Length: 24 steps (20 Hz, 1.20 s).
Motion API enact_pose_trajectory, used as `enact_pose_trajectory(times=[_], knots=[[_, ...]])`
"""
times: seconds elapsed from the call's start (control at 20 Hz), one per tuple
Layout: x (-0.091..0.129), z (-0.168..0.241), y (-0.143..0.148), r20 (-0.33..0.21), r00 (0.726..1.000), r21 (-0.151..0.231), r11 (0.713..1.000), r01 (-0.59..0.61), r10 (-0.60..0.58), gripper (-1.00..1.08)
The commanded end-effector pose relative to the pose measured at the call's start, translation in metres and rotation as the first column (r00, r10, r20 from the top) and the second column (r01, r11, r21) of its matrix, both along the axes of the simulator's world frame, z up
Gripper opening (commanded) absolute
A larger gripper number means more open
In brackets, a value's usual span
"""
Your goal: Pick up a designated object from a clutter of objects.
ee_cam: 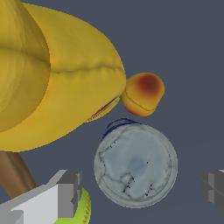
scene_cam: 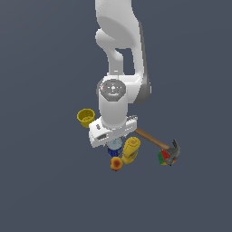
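The blue can stands upright under my wrist in the exterior view, mostly hidden by the hand. In the wrist view its silvery-grey top lies between my two grey fingers, one on each side, apart from the can. My gripper is open and empty just above the can. The yellow mustard bottle stands right beside the can and fills much of the wrist view. The orange-red fruit lies in front of the can; it also shows in the wrist view.
A yellow cup stands on the exterior view's left of the arm. The wooden-handled hammer and the multicoloured cube lie to the right. A yellow-green tennis ball peeks out by one finger. The hammer handle passes near the bottle.
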<state>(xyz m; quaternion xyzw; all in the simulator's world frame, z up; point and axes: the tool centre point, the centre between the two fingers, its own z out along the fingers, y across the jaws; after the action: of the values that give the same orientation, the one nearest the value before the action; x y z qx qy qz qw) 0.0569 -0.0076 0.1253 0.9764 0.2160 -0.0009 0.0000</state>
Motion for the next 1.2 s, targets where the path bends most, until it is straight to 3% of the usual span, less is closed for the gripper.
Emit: enact_pose_trajectory(times=[0.0,0.9,0.95,1.15], knots=[[0.000,0.000,0.000,0.000,1.000,0.000,1.000,0.000,0.000,1.00],[0.000,-0.051,0.000,0.002,1.000,0.000,1.000,-0.004,0.004,1.00],[0.000,-0.051,0.000,0.002,1.000,0.000,1.000,-0.004,0.004,-1.00],[0.000,-0.051,0.000,0.002,1.000,0.000,1.000,-0.004,0.004,-1.00]])
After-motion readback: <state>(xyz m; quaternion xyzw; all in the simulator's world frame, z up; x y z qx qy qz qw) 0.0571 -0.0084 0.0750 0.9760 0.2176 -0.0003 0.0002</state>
